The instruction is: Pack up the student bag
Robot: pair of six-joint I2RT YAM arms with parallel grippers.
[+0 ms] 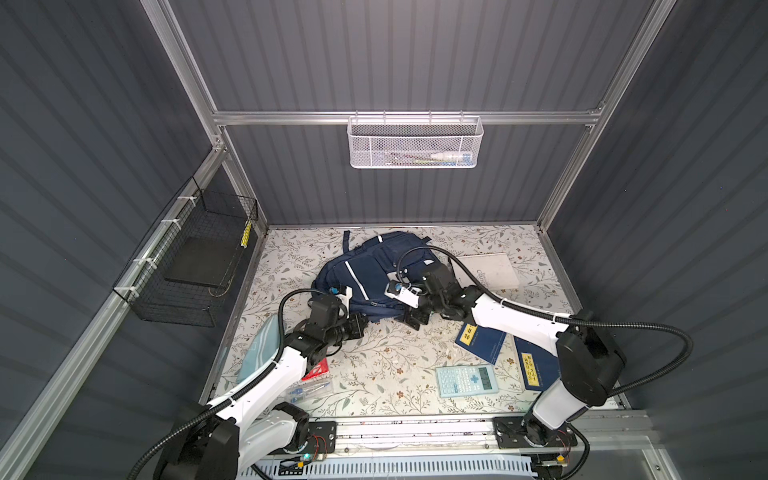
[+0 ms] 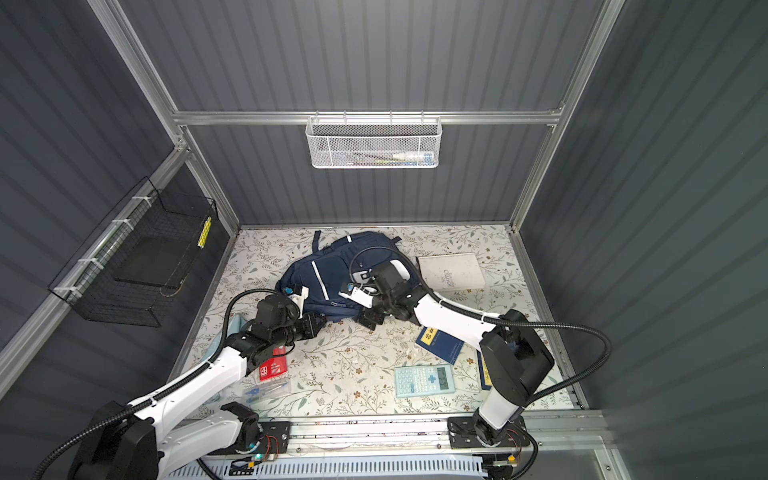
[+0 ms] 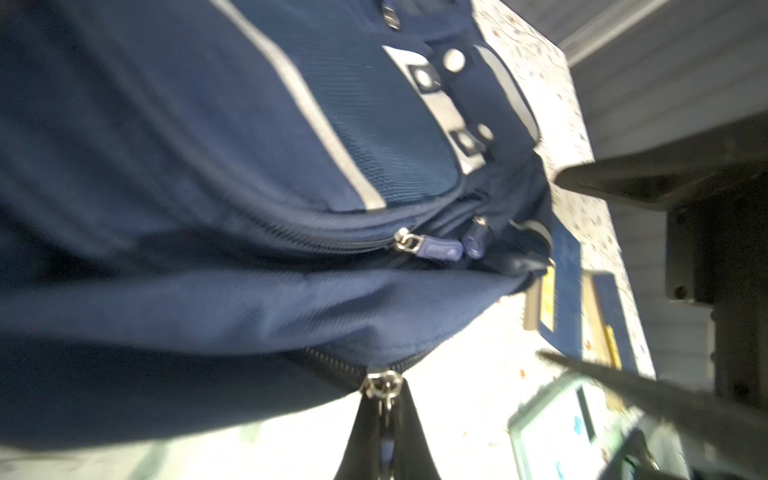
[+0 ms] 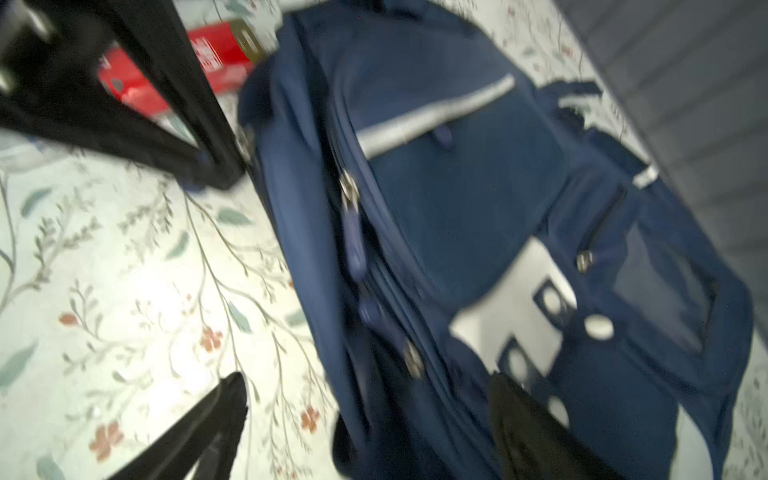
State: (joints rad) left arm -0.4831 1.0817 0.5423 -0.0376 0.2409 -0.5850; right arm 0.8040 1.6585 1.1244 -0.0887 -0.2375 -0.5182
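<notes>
student bag [image 1: 378, 262]: lying flat, rear centre of tabletop [image 1: 395, 353]
left tool [image 3: 384, 395]: clamped on zipper pull [image 3: 380, 384], bag's near edge
right tool [image 4: 368, 378]: spread wide, nothing held, astride bag's near edge

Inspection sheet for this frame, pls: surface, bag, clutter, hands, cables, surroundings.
Surface: floral tabletop, flat.
Job's things: student bag lies flat, back middle, front pockets up.
Clutter: calculator, blue booklet, second booklet, white book, red packet, light-blue pouch, clear pen case; all loose outside the bag.
Hands: left hand shut on a zipper pull at the bag's edge; right hand open, one finger over the bag, one over the table.
Cables: black conduit loops off each arm; right wrist cable arcs over the bag.
Surroundings: white mesh basket on back rail; black wire basket on left wall.
</notes>
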